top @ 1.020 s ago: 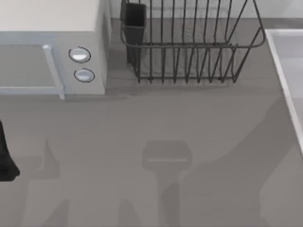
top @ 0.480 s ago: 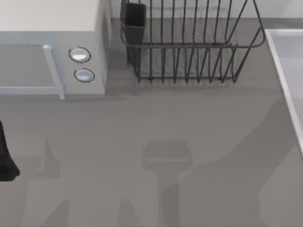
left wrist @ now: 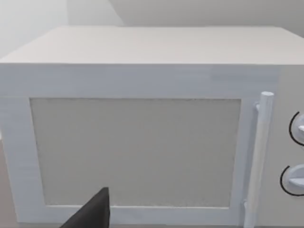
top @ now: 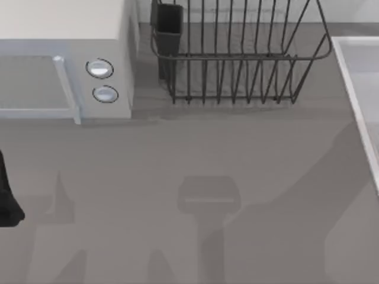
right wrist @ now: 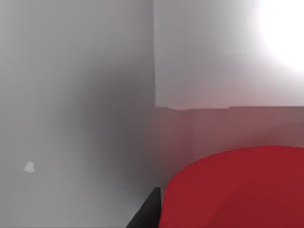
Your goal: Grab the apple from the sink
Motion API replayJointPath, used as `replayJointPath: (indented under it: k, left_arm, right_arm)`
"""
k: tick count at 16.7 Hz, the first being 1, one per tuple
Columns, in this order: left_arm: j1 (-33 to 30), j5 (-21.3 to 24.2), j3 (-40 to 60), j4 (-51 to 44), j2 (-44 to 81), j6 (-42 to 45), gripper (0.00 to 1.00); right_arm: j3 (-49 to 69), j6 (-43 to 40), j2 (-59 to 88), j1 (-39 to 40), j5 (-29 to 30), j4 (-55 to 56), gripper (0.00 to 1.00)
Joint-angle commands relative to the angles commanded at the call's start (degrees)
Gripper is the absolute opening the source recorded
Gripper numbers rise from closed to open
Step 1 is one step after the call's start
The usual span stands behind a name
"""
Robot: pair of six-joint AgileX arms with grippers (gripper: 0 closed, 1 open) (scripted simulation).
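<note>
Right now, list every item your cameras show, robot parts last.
White box microwave: one, white, table's back left; two round knobs on its front.
Dark wire dish rack: one, black, back centre, beside the microwave.
Light grey basin sink: one, pale rim at the table's right edge.
Smooth red apple: one, bright red, against the sink's grey walls, very close in the right wrist view.
Grey table: one.
Left arm: black, parked at the table's left edge.

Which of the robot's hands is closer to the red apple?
The right one. Its wrist camera looks at the apple from right up close, against the sink wall. The left arm sits at the table's far left edge, facing the microwave.
</note>
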Motion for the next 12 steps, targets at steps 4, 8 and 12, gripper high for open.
replayJointPath:
  k: [4, 8, 12]
  left_arm:
    - [0.00, 0.00, 0.00, 0.00, 0.00, 0.00, 1.00]
    - [0.00, 0.00, 0.00, 0.00, 0.00, 0.00, 1.00]
    - [0.00, 0.00, 0.00, 0.00, 0.00, 0.00, 1.00]
  right_arm:
    - [0.00, 0.00, 0.00, 0.00, 0.00, 0.00, 0.00]
    - [0.00, 0.00, 0.00, 0.00, 0.00, 0.00, 0.00]
    - [0.87, 0.35, -3.15, 0.15, -0.70, -1.38, 0.00]
